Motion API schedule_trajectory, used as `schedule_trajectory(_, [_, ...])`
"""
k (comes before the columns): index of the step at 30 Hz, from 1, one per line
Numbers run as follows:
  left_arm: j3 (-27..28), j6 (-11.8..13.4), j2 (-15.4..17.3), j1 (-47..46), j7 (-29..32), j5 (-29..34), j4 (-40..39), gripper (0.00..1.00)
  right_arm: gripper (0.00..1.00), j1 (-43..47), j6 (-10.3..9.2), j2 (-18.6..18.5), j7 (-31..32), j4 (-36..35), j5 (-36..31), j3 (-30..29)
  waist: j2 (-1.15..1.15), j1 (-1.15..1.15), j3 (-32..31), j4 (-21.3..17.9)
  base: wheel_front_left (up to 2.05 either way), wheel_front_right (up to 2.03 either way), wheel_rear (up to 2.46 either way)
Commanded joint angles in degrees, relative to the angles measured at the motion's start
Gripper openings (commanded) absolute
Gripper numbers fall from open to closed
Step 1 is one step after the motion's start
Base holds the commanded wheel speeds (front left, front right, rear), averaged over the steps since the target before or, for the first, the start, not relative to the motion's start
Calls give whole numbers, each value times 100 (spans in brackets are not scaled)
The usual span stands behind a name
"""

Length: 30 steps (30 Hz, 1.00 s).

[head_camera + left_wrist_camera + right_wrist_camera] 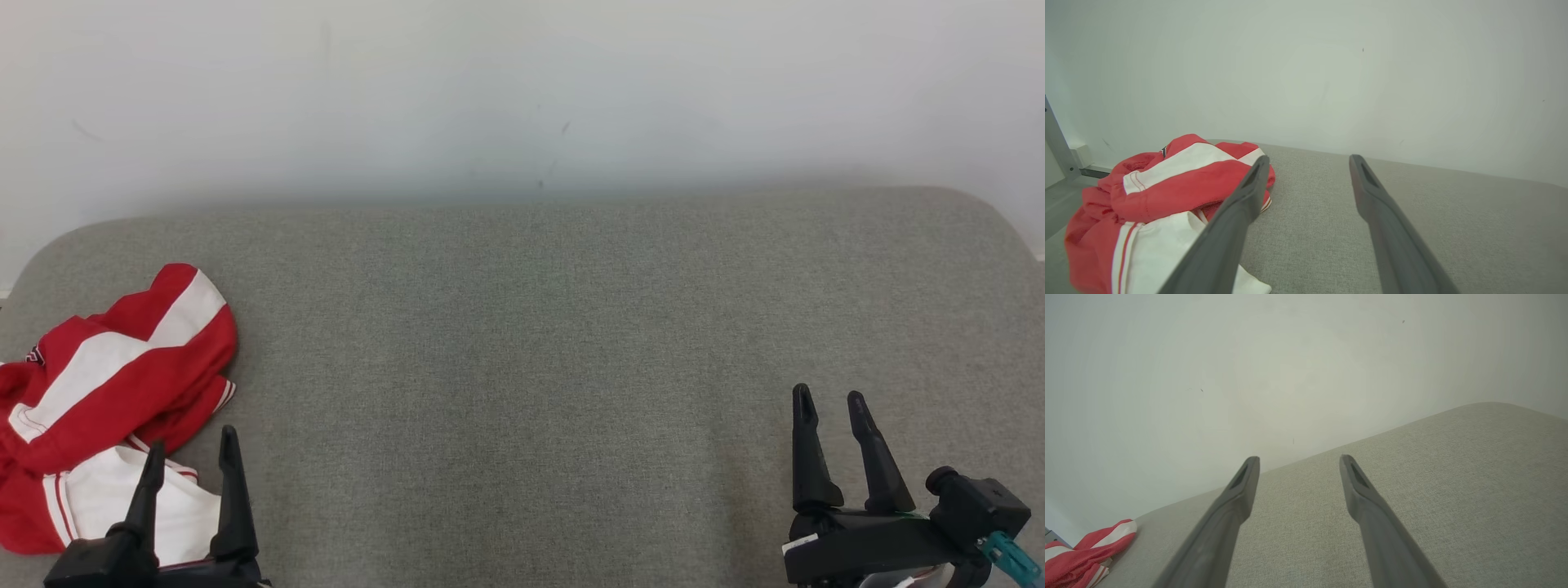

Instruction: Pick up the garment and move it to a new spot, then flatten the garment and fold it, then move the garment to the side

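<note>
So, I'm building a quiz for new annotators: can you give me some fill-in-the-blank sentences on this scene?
1. The crumpled red and white cloth garment lies at the robot's ____ on the grey fabric surface.
2. The left gripper, close to the garment, is ____ and holds nothing.
3. The right gripper, also open, has ____ between its fingers.
4. Behind the surface stands a plain ____ wall.
Missing words: left; open; nothing; white.
</note>
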Motion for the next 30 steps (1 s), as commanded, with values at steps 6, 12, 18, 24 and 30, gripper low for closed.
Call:
schedule_trajectory(6, [182, -19, 10, 96, -108, 456, 130, 100, 100, 61, 23, -4, -115, -62, -416, -71, 0, 0, -8, 9, 0, 0, 0])
schedule_trajectory(12, [181, 66, 46, 139, -182, 934, 215, 100, 100, 95, 23, -3, -191, -30, -780, -77, 0, 0, 2, 14, 0, 0, 0])
schedule_trajectory(18, [196, 81, -1, 202, -246, 1162, 75, 100, 100, 111, 24, -3, -255, -65, -1097, -92, 0, 0, 25, 20, 0, 0, 0])
schedule_trajectory(24, [190, 102, -49, 271, -318, 1443, -44, 100, 100, 143, 25, -3, -317, -69, -1352, -83, 0, 0, 57, 32, 0, 0, 0])
schedule_trajectory(30, [219, 183, -109, 372, -385, 1745, -152, 100, 100, 157, 26, -3, -387, -72, -1585, -71, 0, 0, 62, 35, 0, 0, 0])
